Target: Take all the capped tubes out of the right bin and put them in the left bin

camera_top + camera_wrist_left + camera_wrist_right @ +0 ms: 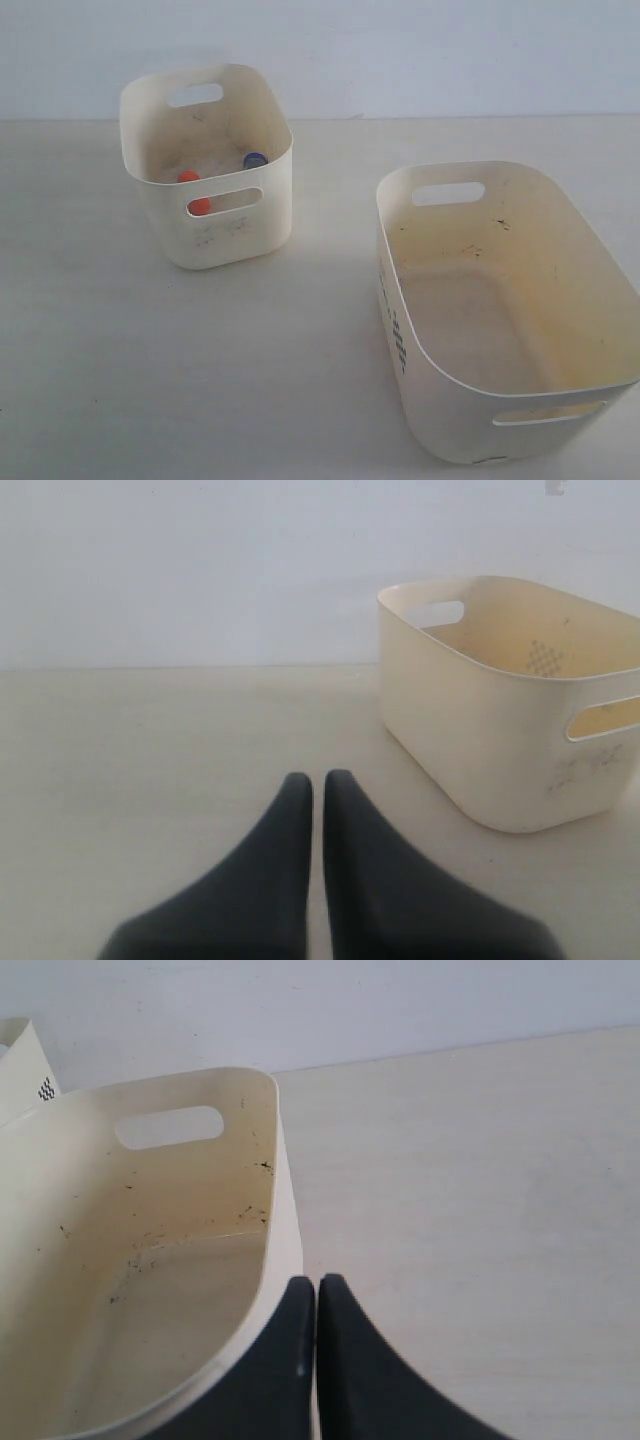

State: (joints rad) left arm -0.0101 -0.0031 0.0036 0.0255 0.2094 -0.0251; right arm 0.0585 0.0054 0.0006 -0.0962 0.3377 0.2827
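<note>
The smaller left bin (pixel 240 232) stands at the back left and holds capped tubes: an orange cap (pixel 188 177), a blue cap (pixel 255 159), and another orange cap (pixel 200 207) showing through the slot handle. The wide right bin (pixel 440 400) at the front right shows no tubes inside. Neither gripper appears in the exterior view. My left gripper (pixel 317 780) is shut with nothing in it, well above the table, apart from the left bin (pixel 480 750). My right gripper (pixel 316 1285) is shut and empty beside the right bin's rim (pixel 285 1220).
The bins stand on a pale tabletop (pixel 200 380) with a white wall behind. Black printed marks (pixel 392 320) run down the right bin's left side. Bare table lies between and in front of the bins.
</note>
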